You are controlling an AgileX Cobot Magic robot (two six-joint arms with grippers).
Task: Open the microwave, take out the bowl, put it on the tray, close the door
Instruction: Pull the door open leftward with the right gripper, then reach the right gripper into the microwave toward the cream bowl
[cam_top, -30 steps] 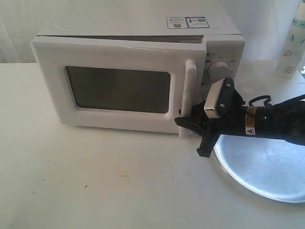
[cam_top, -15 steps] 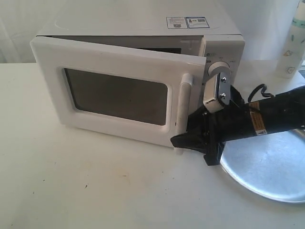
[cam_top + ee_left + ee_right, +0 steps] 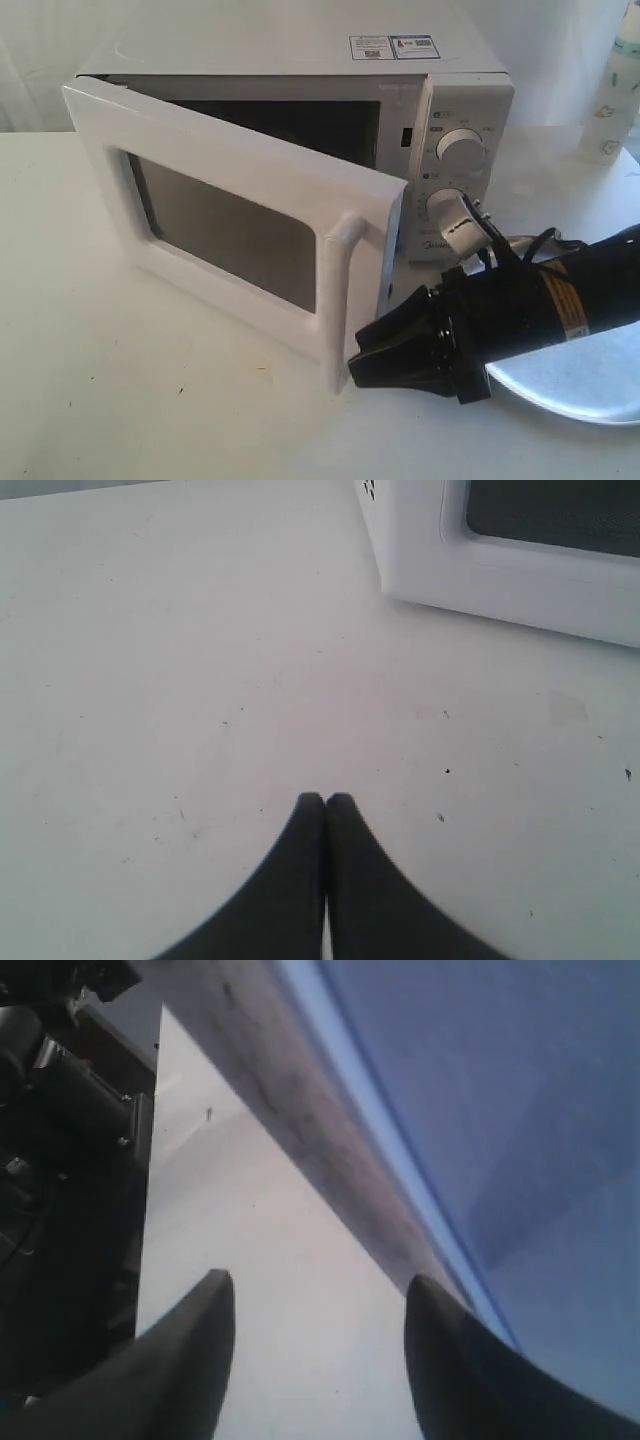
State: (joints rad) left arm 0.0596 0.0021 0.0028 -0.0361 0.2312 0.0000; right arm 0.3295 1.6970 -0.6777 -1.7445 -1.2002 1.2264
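The white microwave (image 3: 300,45) stands at the back of the table. Its door (image 3: 225,225) hangs about a third open, the bar handle (image 3: 337,295) at its free edge. My right gripper (image 3: 368,362) lies low by the door's free lower corner, behind that edge. In the right wrist view it (image 3: 320,1285) is open with only bare table between the fingers, and the door's underside (image 3: 300,1110) slants close past one finger. My left gripper (image 3: 326,798) is shut and empty above bare table, well away from the microwave. The silver tray (image 3: 575,390) lies under the right arm. The bowl is hidden.
A white bottle (image 3: 615,90) stands at the far right edge. Two round dials (image 3: 462,148) sit on the microwave's control panel. The dark cavity (image 3: 300,125) shows above the door. Dark equipment (image 3: 60,1160) fills one side of the right wrist view.
The door has swung from barely ajar to about a third open. My right gripper has come forward and left along with the door's free edge.
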